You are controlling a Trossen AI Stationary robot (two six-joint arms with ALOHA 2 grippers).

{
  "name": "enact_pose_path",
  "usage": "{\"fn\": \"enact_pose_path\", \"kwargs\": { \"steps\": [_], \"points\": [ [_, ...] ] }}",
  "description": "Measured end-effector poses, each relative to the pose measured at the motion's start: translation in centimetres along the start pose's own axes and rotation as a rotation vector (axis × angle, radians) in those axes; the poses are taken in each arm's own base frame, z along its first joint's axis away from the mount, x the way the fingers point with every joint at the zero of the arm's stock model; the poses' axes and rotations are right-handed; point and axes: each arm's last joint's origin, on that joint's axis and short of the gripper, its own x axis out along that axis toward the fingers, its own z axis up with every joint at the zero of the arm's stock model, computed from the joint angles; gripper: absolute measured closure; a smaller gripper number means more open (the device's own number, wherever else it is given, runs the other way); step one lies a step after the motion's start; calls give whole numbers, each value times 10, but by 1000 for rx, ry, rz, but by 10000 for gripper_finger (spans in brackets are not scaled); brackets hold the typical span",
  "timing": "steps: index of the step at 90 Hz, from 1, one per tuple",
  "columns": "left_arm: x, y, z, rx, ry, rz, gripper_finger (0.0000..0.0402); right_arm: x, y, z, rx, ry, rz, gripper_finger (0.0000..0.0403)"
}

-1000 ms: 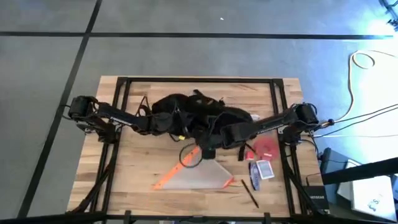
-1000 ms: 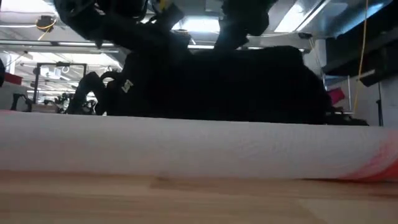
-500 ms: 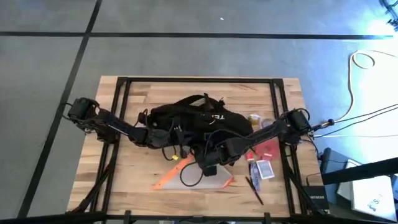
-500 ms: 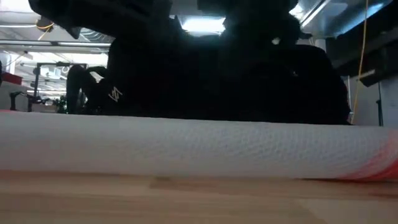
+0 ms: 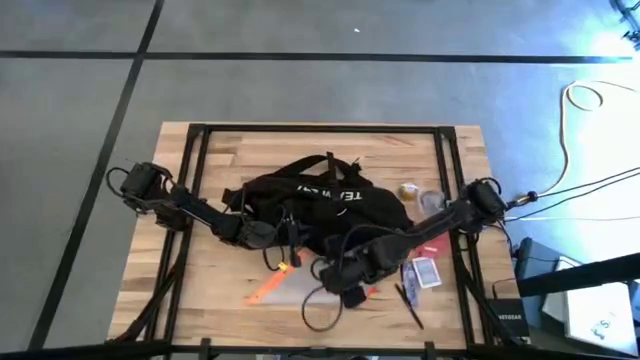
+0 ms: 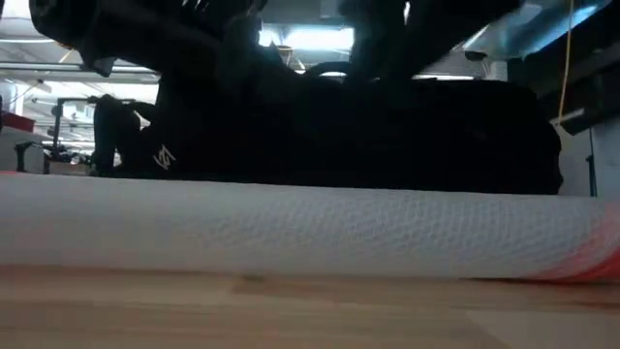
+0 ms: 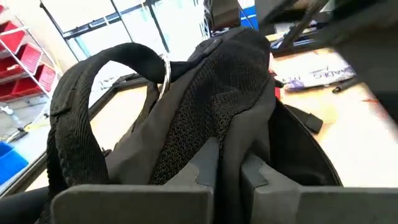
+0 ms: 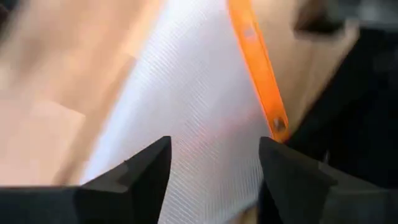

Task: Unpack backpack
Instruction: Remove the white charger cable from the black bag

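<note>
Backpack (image 5: 325,200) fabric pinched in left gripper (image 7: 229,171) may slip; right gripper (image 8: 211,165), spread over the pouch (image 8: 186,118), could snag straps.

White lettering on backpack (image 5: 325,195): not legible.

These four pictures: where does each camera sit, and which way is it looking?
High view: above the table, straight down on the backpack and both arms.
Low view: at tabletop height, level across the pouch; arms overhead.
Left wrist view: on the left arm; left gripper clamps backpack fabric.
Right wrist view: on the right arm; right gripper open over the pouch.
Shared: high and left wrist views show the backpack.
</note>
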Motion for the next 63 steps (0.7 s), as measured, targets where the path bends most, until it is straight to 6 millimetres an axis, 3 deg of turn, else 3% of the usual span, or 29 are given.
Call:
{"fn": "enact_pose_path", "kwargs": {
  "steps": [18,35,63],
  "points": [
    [-1,-1,2,0,-17,0,401,-6,-4,5,19,-5,-88,236],
    [-3,-5,2,14,-17,-14,401,-9,-23,10,149,-13,51,279],
    [-3,-5,3,21,-22,-13,401,1,-60,-12,268,133,-11,321]
  ]
}}
